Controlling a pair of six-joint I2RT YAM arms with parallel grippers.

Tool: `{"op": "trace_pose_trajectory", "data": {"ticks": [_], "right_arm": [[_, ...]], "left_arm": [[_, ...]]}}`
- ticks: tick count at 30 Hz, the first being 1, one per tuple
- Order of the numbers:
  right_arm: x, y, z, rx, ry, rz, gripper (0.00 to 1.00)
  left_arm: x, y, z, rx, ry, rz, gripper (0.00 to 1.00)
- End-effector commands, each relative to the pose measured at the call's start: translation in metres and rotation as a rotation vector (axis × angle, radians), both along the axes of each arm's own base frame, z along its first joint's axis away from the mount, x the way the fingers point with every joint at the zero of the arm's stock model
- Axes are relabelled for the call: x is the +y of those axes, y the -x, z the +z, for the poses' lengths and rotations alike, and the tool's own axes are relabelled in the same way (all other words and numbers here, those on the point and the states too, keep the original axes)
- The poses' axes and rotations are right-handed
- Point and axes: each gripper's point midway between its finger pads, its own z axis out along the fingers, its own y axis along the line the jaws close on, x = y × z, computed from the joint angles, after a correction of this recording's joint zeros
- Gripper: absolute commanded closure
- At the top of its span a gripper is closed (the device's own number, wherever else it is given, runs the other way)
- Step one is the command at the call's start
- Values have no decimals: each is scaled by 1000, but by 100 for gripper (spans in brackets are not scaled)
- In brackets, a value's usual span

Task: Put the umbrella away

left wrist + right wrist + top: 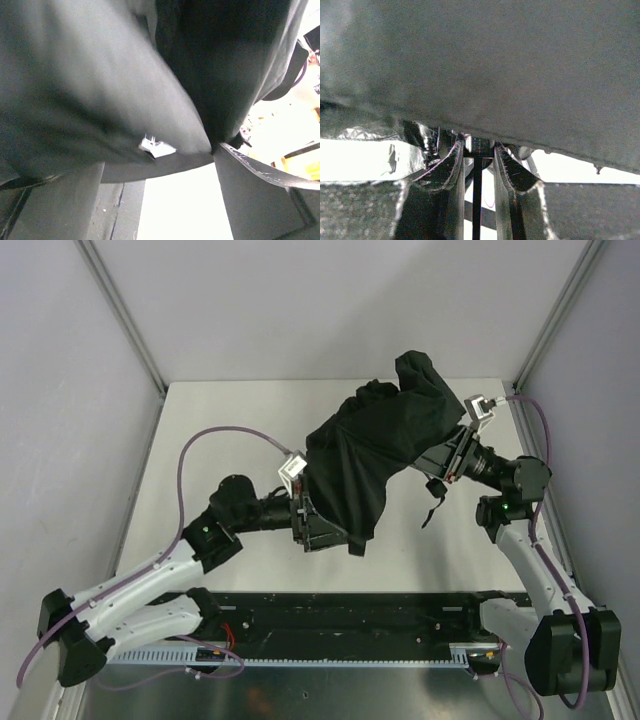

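The umbrella (375,455) is up off the table (220,420), a loose heap of black cloth slung between the two arms over the middle of the table. Its high end bunches up by the right gripper (450,455). Its low end droops over the left gripper (322,528). A thin cord (432,508) dangles free below the right one. From the right wrist, the fingers (512,175) stand close together with a thin black strip (477,200) running between them, and cloth fills everything above. That gripper looks pinched on the umbrella. From the left wrist, the fingers (260,195) stand wide apart, with bare table bright in the gap. The hem hangs across their tips, with a small white tag (157,147) on it. The tips are buried in cloth, so I cannot tell whether that gripper grips anything or merely carries the drape.
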Motion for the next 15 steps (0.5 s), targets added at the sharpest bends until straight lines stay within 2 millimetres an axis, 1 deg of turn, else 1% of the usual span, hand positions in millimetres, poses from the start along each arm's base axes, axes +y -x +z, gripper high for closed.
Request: {"op": "trace_pose_trajectory", "data": {"ticks": [1, 3, 5, 7, 10, 13, 15], "right_arm": [[-10, 2, 33, -155, -21, -75, 100], [-11, 0, 32, -153, -16, -83, 100], [-11, -1, 30, -152, -10, -89, 100], [-11, -2, 29, -147, -8, -89, 100], [-11, 0, 31, -150, -13, -82, 100], [-11, 3, 36, -158, -29, -75, 100], [-11, 6, 40, -164, -39, -69, 100]], "left_arm": [[11, 6, 16, -35, 80, 39, 7], [15, 8, 16, -35, 91, 51, 2], [22, 10, 22, -61, 114, 72, 1], [30, 11, 34, -109, 151, 102, 1], [38, 12, 48, -165, 187, 133, 4], [27, 10, 48, -157, 162, 88, 2], [19, 7, 42, -144, 135, 66, 3]]}}
